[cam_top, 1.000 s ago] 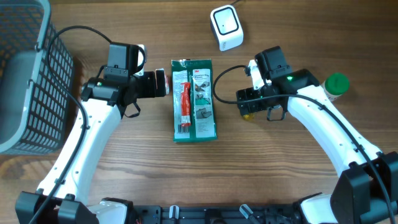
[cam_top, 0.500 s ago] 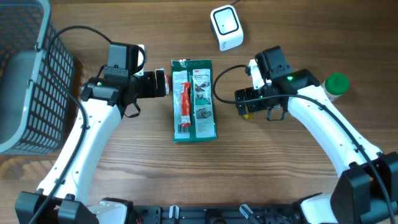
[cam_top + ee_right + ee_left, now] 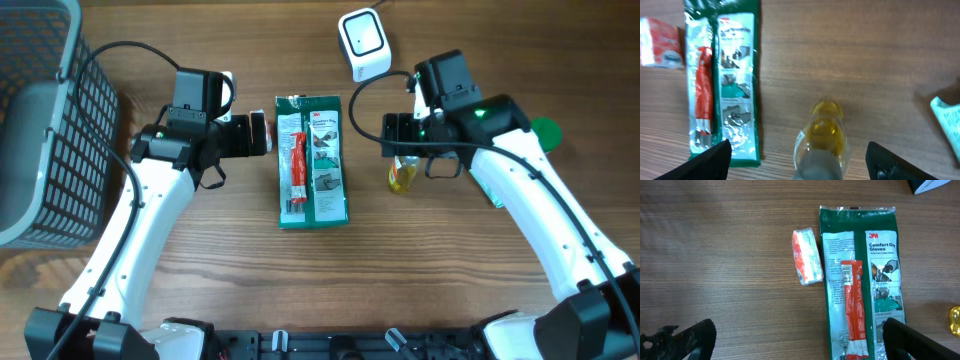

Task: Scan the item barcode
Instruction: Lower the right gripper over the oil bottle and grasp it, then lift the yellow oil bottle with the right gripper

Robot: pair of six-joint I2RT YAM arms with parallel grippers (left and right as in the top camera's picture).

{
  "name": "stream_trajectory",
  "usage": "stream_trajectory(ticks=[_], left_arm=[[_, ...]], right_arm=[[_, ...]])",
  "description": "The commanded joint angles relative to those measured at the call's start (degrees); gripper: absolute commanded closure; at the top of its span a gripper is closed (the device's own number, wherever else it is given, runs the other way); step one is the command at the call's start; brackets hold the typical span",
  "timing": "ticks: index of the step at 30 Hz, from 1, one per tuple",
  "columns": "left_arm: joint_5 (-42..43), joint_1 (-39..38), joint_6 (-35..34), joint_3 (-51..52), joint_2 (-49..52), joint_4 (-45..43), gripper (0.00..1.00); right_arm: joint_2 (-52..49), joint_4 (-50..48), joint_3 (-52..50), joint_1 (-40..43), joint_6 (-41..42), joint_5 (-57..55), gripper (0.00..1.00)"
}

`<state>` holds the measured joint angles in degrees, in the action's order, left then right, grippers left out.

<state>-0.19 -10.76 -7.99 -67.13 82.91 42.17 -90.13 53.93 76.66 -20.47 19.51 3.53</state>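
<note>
bare wood strip open between glove pack (image 3: 312, 160) and yellow bottle (image 3: 402, 177). small orange-white packet (image 3: 807, 256) lies just beside pack's left edge, narrowing that side. scanner (image 3: 364, 44) blocks far edge. wire basket (image 3: 40, 120) walls far left. bare table (image 3: 430, 270) open at near side.

Table (image 3: 450, 280): wood, visible straight grain, low satin sheen. Glove pack (image 3: 325, 165), centre: glossy green plastic film, glare patches. Red strip (image 3: 296, 170) on it: shiny film, smooth. Small packet (image 3: 807, 256), 9 o'clock of the pack: crinkled red-and-white glossy wrap. Bottle (image 3: 824, 132), 3 o'clock of the pack: clear yellow, glassy look; plastic or glass not determinable. Scanner (image 3: 363, 42), 1 o'clock: smooth white plastic. Basket (image 3: 40, 130), 9 o'clock: grey matt mesh, apparently plastic. Arm shells (image 3: 135, 235): smooth white plastic.
</note>
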Motion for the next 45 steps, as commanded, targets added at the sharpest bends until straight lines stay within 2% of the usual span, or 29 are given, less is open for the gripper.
stream_trajectory(ticks=[1, 9, 11, 12, 21, 23, 24, 25, 27, 28, 31, 35, 41, 43, 45], left_arm=[[-0.55, 0.11, 0.24, -0.55, -0.31, -0.13, 0.00], [-0.55, 0.11, 0.24, -0.55, -0.31, -0.13, 0.00], [-0.55, 0.11, 0.24, -0.55, -0.31, -0.13, 0.00], [-0.55, 0.11, 0.24, -0.55, -0.31, -0.11, 0.00], [-0.55, 0.11, 0.24, -0.55, -0.31, -0.13, 0.00], [-0.55, 0.11, 0.24, -0.55, -0.31, -0.13, 0.00], [-0.55, 0.11, 0.24, -0.55, -0.31, -0.13, 0.00], [-0.55, 0.11, 0.24, -0.55, -0.31, -0.13, 0.00], [-0.55, 0.11, 0.24, -0.55, -0.31, -0.13, 0.00], [-0.55, 0.11, 0.24, -0.55, -0.31, -0.11, 0.00], [-0.55, 0.11, 0.24, -0.55, -0.31, -0.11, 0.00], [-0.55, 0.11, 0.24, -0.55, -0.31, -0.13, 0.00], [-0.55, 0.11, 0.24, -0.55, -0.31, -0.13, 0.00], [-0.55, 0.11, 0.24, -0.55, -0.31, -0.11, 0.00], [-0.55, 0.11, 0.24, -0.55, -0.31, -0.13, 0.00]], right_arm=[[0.35, 0.26, -4.11, -0.90, 1.49, -3.74, 0.14], [0.35, -5.73, -9.90, -0.92, 1.53, -3.91, 0.18], [0.35, -6.14, -9.94, -0.92, 1.53, -3.91, 0.28], [0.35, -6.14, -9.94, -0.92, 1.55, -3.91, 0.29], [0.33, -9.03, -12.13, -0.92, 1.53, -3.96, 0.29], [0.33, -10.51, -13.49, -0.92, 1.70, -3.93, 0.32], [0.33, -10.78, -13.70, -0.90, 1.64, -3.96, 0.35], [0.35, -10.95, -13.68, -0.90, 1.66, -3.96, 0.41], [0.42, -11.85, -13.09, -0.90, 1.70, -3.93, 0.65], [0.57, -11.58, -12.59, -0.90, 1.68, -3.91, 0.71], [2.58, -9.57, -9.94, -0.39, 1.25, -2.05, 0.72], [9.79, -6.93, -7.80, 4.79, -3.58, 10.97, 0.72], [18.64, -5.03, -7.80, 17.84, -14.40, 54.62, 0.74], [18.67, -3.56, -7.82, 20.17, -17.79, 65.46, 0.79], [18.64, -2.38, -8.11, 20.61, -20.09, 71.52, 0.79]])
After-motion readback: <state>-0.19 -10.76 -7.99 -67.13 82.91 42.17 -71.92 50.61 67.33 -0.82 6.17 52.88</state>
